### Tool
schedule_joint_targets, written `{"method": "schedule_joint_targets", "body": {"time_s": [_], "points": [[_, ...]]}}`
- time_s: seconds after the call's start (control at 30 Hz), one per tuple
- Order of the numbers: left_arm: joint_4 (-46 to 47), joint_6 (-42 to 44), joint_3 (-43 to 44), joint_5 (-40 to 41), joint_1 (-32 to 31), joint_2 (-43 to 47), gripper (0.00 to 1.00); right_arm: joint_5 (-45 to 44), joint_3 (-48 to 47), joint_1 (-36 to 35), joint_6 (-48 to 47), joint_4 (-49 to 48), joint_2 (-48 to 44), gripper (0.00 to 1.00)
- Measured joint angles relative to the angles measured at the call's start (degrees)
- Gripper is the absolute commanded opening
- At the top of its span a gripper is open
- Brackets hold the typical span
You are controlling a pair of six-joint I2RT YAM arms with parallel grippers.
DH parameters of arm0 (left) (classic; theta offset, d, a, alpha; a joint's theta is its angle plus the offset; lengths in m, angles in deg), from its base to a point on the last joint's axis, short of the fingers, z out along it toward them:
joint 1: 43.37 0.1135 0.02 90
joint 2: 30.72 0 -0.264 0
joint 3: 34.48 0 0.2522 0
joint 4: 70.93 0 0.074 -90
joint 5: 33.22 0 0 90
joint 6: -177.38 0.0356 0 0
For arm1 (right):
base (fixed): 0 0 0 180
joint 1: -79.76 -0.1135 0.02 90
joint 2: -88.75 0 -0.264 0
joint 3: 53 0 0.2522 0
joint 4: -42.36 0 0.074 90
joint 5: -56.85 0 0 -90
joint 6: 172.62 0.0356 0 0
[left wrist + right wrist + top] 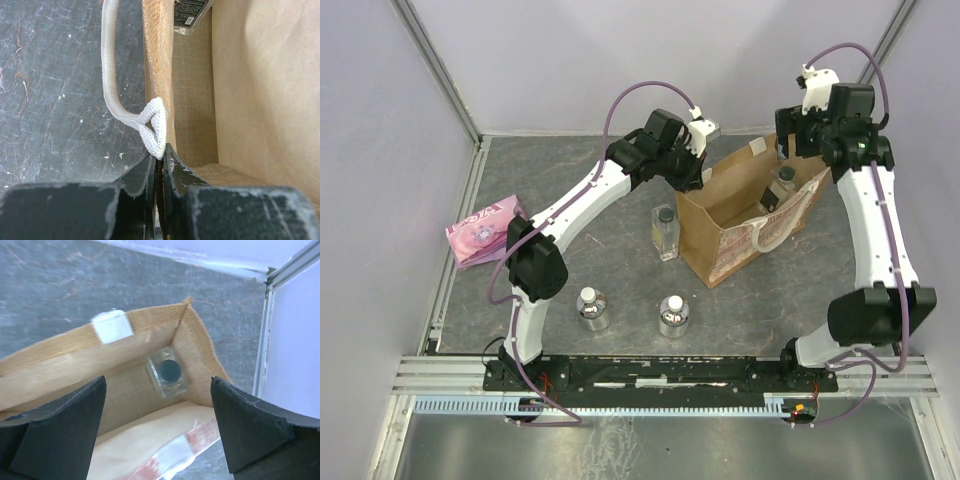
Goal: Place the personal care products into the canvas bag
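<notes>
Fingers of my left end effector [159, 159] are pinched together on the rim of the tan canvas bag [159, 60], beside its white loop handle [112, 75]. If that fabric slips out, the mouth may sag shut. My right end effector [159, 382] gapes wide; beneath it, the tall clear dark-capped bottle [167, 372] stands in the bag's corner, long axis vertical, cap pointing up.

Bottle [167, 372] in bag [730, 250] (right end)

4 bottles [665, 232] [783, 183] [591, 307] [673, 313], 1 bag [740, 245], 1 packet [485, 230]
</notes>
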Motion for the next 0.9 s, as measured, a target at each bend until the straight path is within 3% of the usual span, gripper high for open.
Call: {"method": "schedule_joint_targets", "body": {"time_s": [0.17, 0.43, 0.73, 0.9], "points": [[0.0, 0.04, 0.0, 0.09, 0.0, 0.0, 0.14, 1.68, 1.92, -4.31, 4.33, -0.26, -7.91, 0.96], [0.0, 0.35, 0.81, 0.33, 1.01, -0.98, 0.14, 1.07, 2.08, -24.15, 4.83, 8.33, -13.55, 0.98], [0.09, 0.87, 2.97, -0.59, 3.54, -3.39, 0.14, -3.15, 6.91, -38.47, 6.05, 14.75, -20.33, 0.98], [-0.02, 0.9, 3.65, -1.07, 3.98, -3.58, 0.17, -7.21, 8.61, -44.76, 6.78, 15.56, -18.91, 0.99]]}}
